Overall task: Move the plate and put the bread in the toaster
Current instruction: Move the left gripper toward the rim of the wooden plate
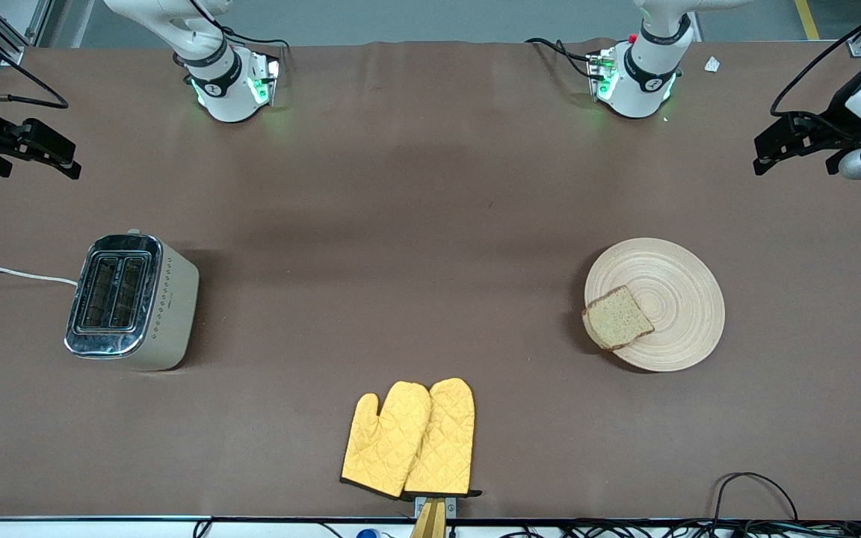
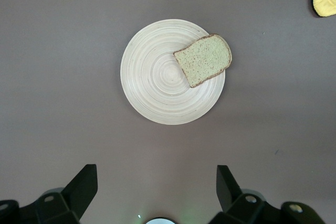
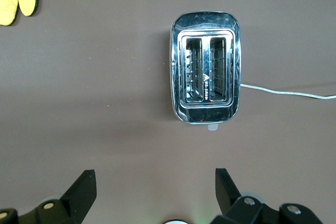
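On the table: bread (image 1: pixel 617 317) overhanging the plate (image 1: pixel 670 299); toaster (image 1: pixel 131 299); oven mitts (image 1: pixel 409 439). Above, left gripper (image 2: pixel 157 187) and right gripper (image 3: pixel 156 190) wait, fingers spread, empty.

Even, bright overhead light; soft shadows; glare on the toaster (image 1: pixel 113 295) top, sharp focus

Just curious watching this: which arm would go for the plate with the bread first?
Probably the left: its gripper hangs open near the plate holding the bread; the right gripper is up by the toaster.
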`<move>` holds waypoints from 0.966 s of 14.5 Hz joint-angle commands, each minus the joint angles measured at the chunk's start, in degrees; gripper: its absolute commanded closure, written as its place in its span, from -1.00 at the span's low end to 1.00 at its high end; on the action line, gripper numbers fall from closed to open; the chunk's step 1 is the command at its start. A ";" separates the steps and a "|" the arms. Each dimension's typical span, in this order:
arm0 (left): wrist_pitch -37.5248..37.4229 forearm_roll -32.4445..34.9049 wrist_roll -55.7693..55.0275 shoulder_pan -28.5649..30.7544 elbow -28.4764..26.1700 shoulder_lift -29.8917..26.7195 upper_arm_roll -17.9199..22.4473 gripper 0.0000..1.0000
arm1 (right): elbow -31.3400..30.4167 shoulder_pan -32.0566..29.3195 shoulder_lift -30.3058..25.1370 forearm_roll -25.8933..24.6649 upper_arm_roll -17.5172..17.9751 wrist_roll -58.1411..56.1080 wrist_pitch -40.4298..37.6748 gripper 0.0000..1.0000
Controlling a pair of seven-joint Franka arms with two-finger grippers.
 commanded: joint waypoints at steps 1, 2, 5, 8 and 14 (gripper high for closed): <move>0.19 0.87 1.12 0.24 0.24 -0.55 -0.05 -1.00 | -1.11 0.06 -1.32 1.10 -0.21 0.37 0.63 -1.00; 0.19 0.87 1.13 0.24 0.33 -0.46 -0.05 -1.00 | -1.11 -0.03 -1.32 1.10 -0.21 0.28 0.63 -1.00; 0.19 0.52 1.21 0.42 0.59 -0.03 0.22 -1.00 | -1.11 0.23 -1.32 1.10 -0.21 0.37 0.63 -1.00; 0.19 -0.71 2.27 0.50 1.83 1.55 2.67 -1.00 | -1.11 0.32 -1.32 1.10 -0.21 0.37 0.45 -1.00; 2.02 -17.39 3.67 0.86 1.65 7.70 12.34 -1.00 | -0.94 0.32 -1.32 1.19 -0.12 0.37 0.72 -1.00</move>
